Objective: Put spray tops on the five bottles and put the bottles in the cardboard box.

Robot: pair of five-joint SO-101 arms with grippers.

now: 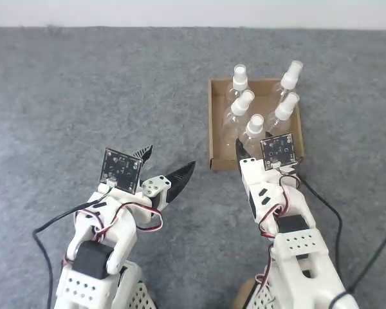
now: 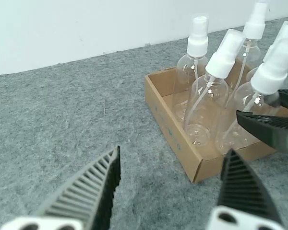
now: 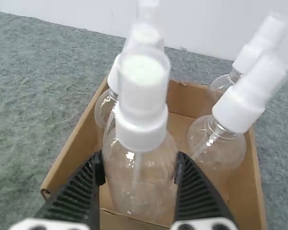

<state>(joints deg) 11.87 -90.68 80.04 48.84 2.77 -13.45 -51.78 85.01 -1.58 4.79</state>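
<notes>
Right gripper (image 3: 139, 165): my fingers (image 3: 84, 191) clasp the near bottle (image 3: 140, 143) standing inside the cardboard box (image 3: 72, 148); my left gripper (image 2: 173, 167) gapes empty near the box.

Grey felt surface (image 1: 83, 84). Cardboard box (image 1: 212, 129) sits flat on it, directly ahead of right pincer (image 3: 139, 165), near wall under its tips. From left pincer (image 1: 170, 157): ahead-right, apart.

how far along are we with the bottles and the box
Done: all five bottles wear spray tops and stand in the cardboard box. In hand: the right gripper is closed around the nearest bottle. Remaining: probably only letting go of it. The left gripper is open and empty.
</notes>
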